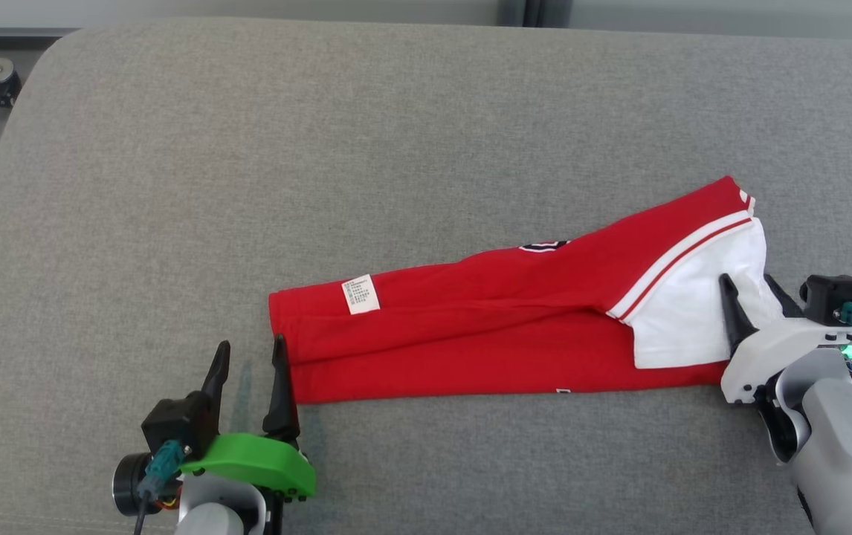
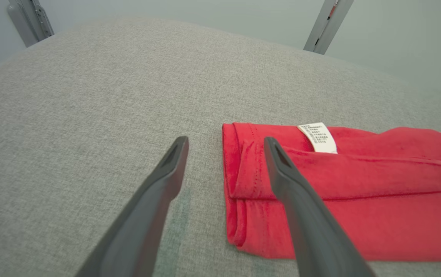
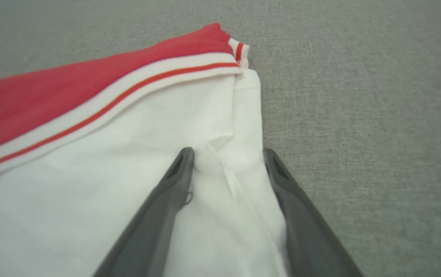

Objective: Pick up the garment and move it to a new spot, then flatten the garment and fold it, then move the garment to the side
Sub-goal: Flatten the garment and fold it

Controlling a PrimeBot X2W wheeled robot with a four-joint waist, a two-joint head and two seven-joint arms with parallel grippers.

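Surface: grey fabric cushion (image 1: 322, 148), seen also in the left wrist view (image 2: 109, 96) and the right wrist view (image 3: 359, 96).
Garment: red garment (image 1: 470, 327) folded into a long narrow strip, lying flat on the near half of the cushion and running left to right, its right end angled away from the robot.
Garment, right end: white panel with a red-striped white rib band.
Care label: white care label (image 1: 360, 293) face up on the top layer, near the left end (image 2: 318, 137).
Left gripper: left gripper (image 1: 251, 345) with fingers spread wide, nothing between them.
Left gripper vs garment: at the strip's left end (image 2: 359, 184). The outer finger is over bare cushion and the inner finger lies across the folded red corner. Contact with the cloth cannot be told. Gripper seen from its wrist (image 2: 225, 142).
Right gripper: right gripper (image 1: 752, 297) with fingers apart, astride the cloth and not pinched tight.
Right gripper vs garment: at the strip's right end, on the white panel (image 3: 70, 154). A raised crease of white fabric sits between the two fingers (image 3: 228, 154), and the hem edge runs beside the outer finger.
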